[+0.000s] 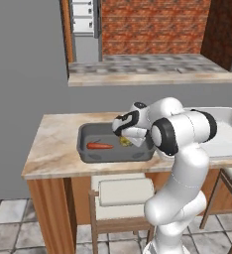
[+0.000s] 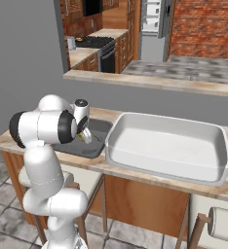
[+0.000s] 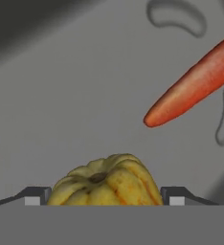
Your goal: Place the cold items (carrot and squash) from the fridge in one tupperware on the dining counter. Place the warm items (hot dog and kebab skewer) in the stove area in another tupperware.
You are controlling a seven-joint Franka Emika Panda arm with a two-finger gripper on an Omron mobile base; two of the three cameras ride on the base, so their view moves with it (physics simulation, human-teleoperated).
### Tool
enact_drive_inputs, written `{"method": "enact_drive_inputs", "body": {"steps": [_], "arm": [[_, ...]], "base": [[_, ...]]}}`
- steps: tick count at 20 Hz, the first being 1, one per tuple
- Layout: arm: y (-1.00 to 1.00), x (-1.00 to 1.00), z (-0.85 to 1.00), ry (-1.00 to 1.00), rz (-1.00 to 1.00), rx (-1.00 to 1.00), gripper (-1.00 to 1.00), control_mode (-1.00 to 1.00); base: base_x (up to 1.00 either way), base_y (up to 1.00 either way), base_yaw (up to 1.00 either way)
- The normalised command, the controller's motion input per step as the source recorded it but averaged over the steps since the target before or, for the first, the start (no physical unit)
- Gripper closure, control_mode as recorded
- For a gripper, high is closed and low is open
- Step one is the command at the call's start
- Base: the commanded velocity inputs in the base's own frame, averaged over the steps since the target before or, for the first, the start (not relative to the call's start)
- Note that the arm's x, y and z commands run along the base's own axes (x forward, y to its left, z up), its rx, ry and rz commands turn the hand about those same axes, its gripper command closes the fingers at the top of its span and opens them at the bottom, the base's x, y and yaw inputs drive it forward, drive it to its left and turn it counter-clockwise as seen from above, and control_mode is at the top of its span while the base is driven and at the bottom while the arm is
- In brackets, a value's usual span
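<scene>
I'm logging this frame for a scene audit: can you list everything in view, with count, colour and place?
Dark grey plastic tupperware: one, on the marble dining counter, left.
Orange carrot: one, lying in the dark tupperware.
Yellow ribbed squash: one, in the same tupperware, apart from the carrot.
Large pale grey tupperware: one, on the counter beside the dark one.
Wooden chairs with cream cushions: at least two, under the counter.
Black stove: one, far back left.
Gripper: one, dark-fingered, open, its fingers either side of the squash.
</scene>
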Motion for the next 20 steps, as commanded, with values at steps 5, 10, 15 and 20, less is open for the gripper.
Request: {"method": "enact_drive_inputs", "body": {"steps": [5, 10, 15, 20], "arm": [[0.07, 0.10, 0.00, -0.04, -0.01, 0.00, -1.00, -1.00], [0.00, 0.09, 0.00, -0.05, 0.00, 0.00, -1.00, -1.00], [-0.18, 0.00, 0.02, 0.00, 0.00, 0.00, -1.00, -1.00], [-0.44, -0.35, 0.67, 0.00, 0.03, 0.00, -1.00, -1.00]], "base": [[0.00, 0.00, 0.00], [0.00, 0.00, 0.00], [0.00, 0.00, 0.00], [0.00, 0.00, 0.00]]}}
